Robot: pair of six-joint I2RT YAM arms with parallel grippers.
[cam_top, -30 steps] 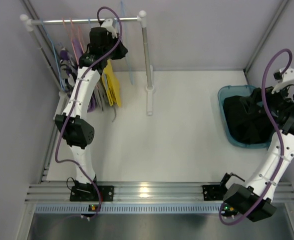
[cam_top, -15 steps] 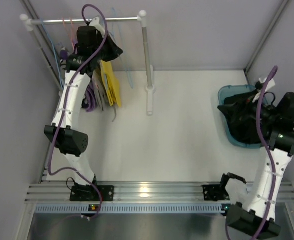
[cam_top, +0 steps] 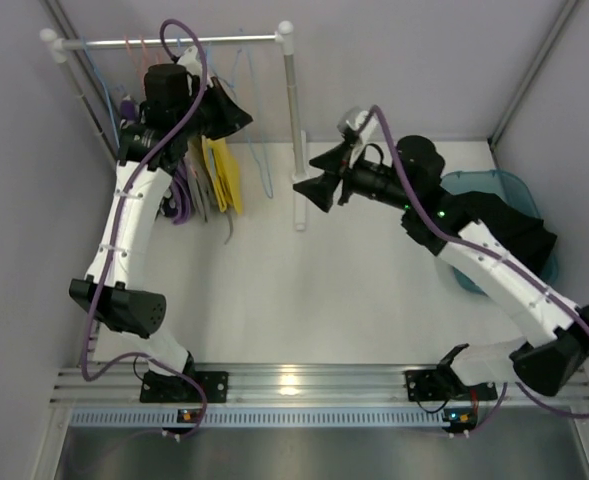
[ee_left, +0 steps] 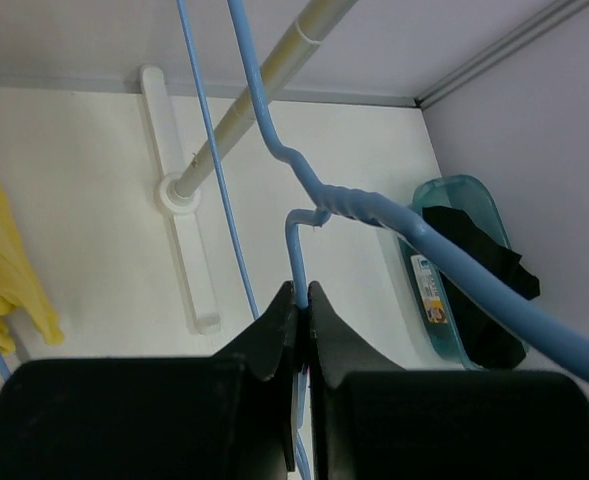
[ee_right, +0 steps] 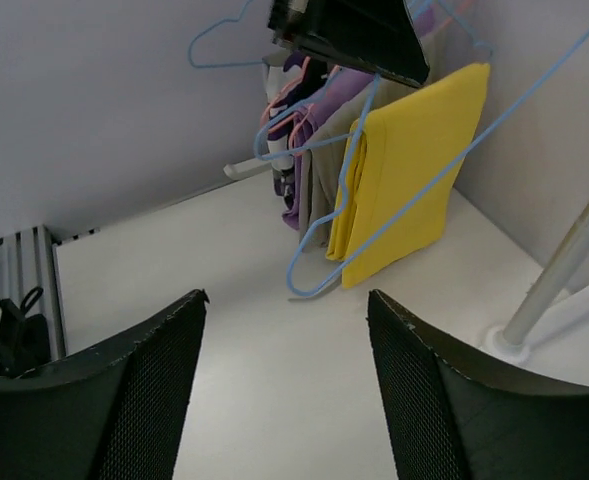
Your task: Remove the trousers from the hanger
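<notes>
A: Well, starting at the left gripper (ee_left: pixel 302 295): clamping tight onto the hanger (ee_left: pixel 374 212), pinching the thin blue wire just under its twisted neck, leaving no gap.

B: Moving on to the right gripper (ee_right: pixel 286 300): spreading wide, gripping nothing, hovering over the table (cam_top: pixel 374 300) and pointing toward the rack.

A: Worrying about that pinch, though. Holding so slim a wire between flat pads, so probably risking a swivel or a slide out of the grip during any quick swing.

B: Agreeing. Also working very close to the rail (ee_left: pixel 264 90) (not managing to tell whether hooking over it or hanging just off it). Possibly catching the hook there, or snagging a neighbouring hanger and dragging the yellow garment (ee_right: pixel 414 170) along.

A: And reaching in with the open right gripper, perhaps bumping the rack's upright post (cam_top: pixel 292 120), standing just beside it.

B: Turning to containers now. Seeing only one: the teal bin (cam_top: pixel 474 185), sitting at the right side of the table, well apart from the rack.

A: Holding the trousers (cam_top: pixel 504 225), lying in a black heap and bulging past the rim on one side. Finding nothing else inside, as far as showing.

B: So judging the hanger bare and the removal as good as finished.
</notes>
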